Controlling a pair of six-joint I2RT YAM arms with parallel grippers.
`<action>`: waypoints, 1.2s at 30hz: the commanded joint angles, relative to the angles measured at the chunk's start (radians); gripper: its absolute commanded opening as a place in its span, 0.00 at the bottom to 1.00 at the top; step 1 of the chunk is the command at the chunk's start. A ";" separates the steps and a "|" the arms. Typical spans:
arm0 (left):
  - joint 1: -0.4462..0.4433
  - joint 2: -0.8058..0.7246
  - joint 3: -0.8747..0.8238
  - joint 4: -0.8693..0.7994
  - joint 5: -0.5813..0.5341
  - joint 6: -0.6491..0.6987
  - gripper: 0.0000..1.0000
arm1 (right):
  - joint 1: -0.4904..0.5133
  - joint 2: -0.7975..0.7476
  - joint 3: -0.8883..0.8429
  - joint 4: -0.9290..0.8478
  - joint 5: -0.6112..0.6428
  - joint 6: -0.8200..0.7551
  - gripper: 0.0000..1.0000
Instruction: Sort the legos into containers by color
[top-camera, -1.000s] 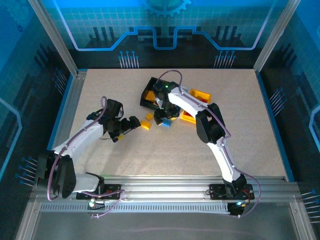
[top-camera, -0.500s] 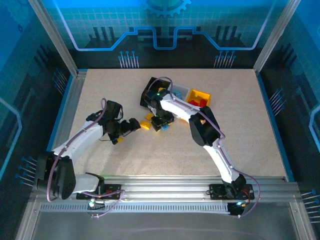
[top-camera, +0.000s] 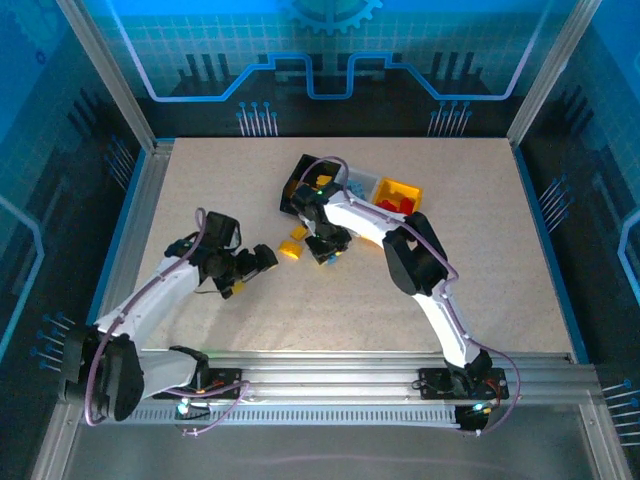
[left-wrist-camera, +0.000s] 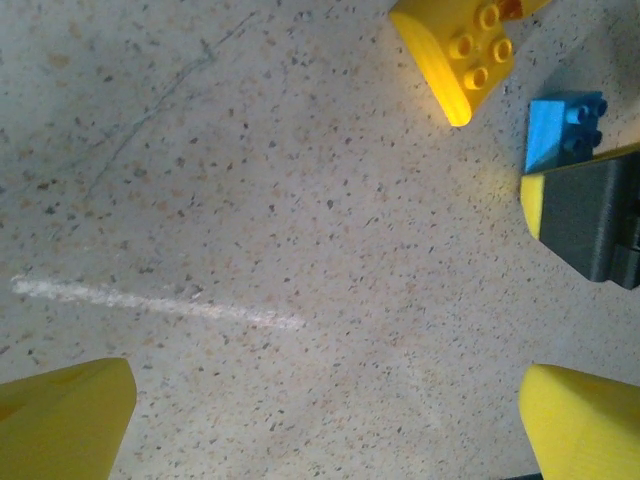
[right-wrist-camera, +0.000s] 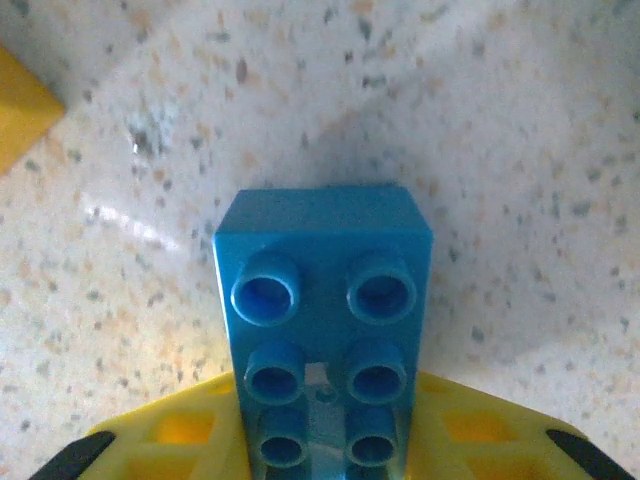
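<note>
— What is different at the right arm?
— It has swung slightly nearer. One second ago it covered the white bin and a part of the yellow bin. Now more of both is uncovered, and the red bricks in the yellow bin can be seen.
— And its gripper?
— The right gripper sits a little lower in the top view than before. Its jaws have come together on the blue brick, which is now between them.
— The left side?
— The left arm has dropped its elbow toward the near edge. The left gripper has moved slightly nearer.
</note>
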 joint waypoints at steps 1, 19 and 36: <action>0.010 -0.055 -0.028 -0.021 0.006 -0.032 0.99 | -0.023 -0.131 -0.036 -0.010 -0.053 0.036 0.35; 0.007 -0.283 -0.018 -0.088 0.057 -0.032 0.99 | -0.328 -0.043 0.279 -0.013 -0.198 0.188 0.33; -0.010 0.001 0.205 -0.220 -0.021 0.193 0.99 | -0.363 -0.252 0.048 0.079 -0.283 0.237 0.69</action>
